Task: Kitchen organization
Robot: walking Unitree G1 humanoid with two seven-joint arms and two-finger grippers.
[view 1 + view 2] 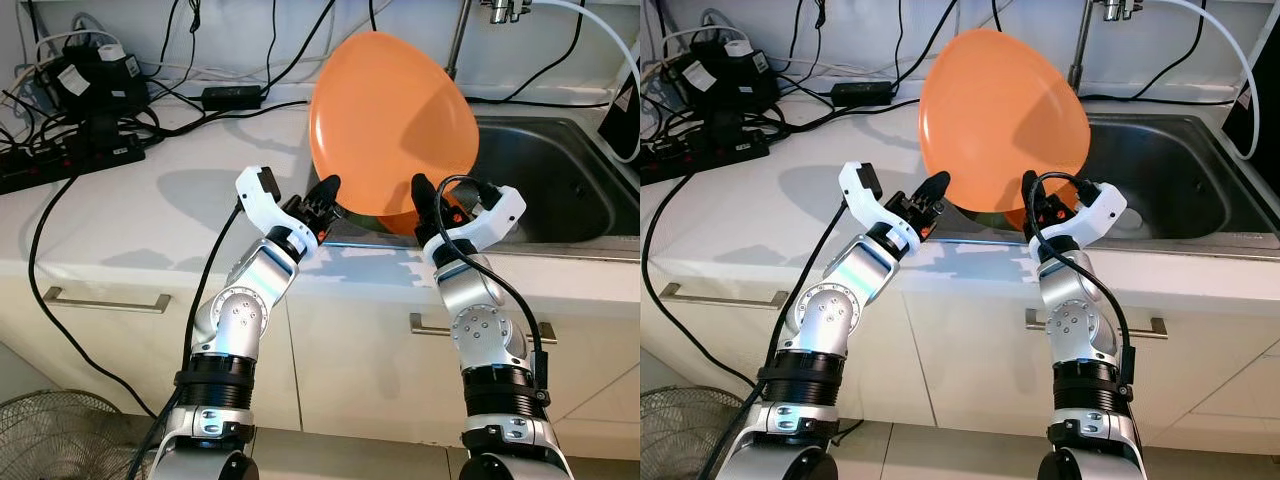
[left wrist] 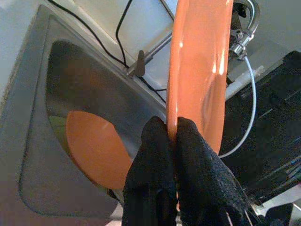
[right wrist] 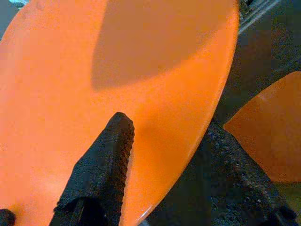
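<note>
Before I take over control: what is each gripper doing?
Left gripper: jaws closed on the orange plate's rim.
Right gripper: jaws open around the plate's edge.

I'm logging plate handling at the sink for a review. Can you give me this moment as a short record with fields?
held item: orange plate, raised on edge over the sink's left end
left claw: shut on the plate's lower rim
right claw: open, one finger against the plate's face, the other behind its rim
sink: steel, a second orange plate lies inside
counter: white, black power strip and cables at its back left
</note>
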